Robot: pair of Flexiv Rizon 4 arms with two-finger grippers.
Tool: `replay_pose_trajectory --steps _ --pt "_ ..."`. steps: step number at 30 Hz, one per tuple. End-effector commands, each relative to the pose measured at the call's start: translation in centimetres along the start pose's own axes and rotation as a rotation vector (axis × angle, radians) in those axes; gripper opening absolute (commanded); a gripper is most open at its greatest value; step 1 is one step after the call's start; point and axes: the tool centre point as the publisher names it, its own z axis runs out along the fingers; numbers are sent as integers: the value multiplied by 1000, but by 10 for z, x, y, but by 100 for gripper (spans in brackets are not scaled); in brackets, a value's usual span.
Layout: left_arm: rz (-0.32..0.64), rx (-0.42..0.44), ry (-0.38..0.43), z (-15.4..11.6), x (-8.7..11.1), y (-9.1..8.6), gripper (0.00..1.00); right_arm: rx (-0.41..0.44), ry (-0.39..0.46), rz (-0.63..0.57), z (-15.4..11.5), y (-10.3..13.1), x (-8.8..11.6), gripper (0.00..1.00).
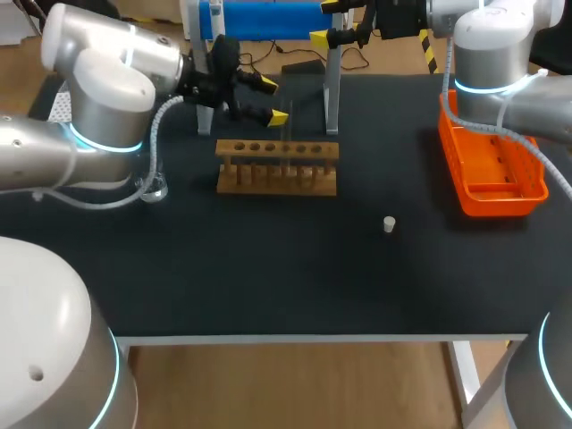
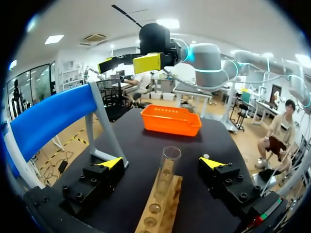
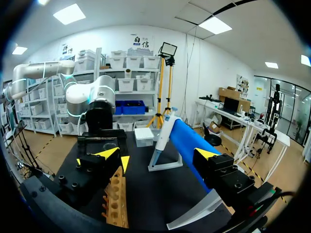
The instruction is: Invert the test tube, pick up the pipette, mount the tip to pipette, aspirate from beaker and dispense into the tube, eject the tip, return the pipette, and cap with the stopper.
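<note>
Left wrist view: open left pincer (image 2: 160, 163) astride test tube (image 2: 167, 174) in wooden rack (image 2: 170, 206); right pincer (image 3: 155, 154) open too

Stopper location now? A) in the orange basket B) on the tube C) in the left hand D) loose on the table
D: the stopper stands alone on the table, between the rack and the basket, touching neither.
</note>
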Motion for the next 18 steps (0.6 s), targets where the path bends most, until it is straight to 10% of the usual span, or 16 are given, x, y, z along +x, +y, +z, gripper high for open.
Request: replay_pose_trajectory --steps 1,18 --pt "-7 -4 -14 19 -2 2 100 4 4 1 -1 1 -1 100" --pt "-39 -39 -14 43 -1 20 100 4 4 1 -1 1 -1 100"
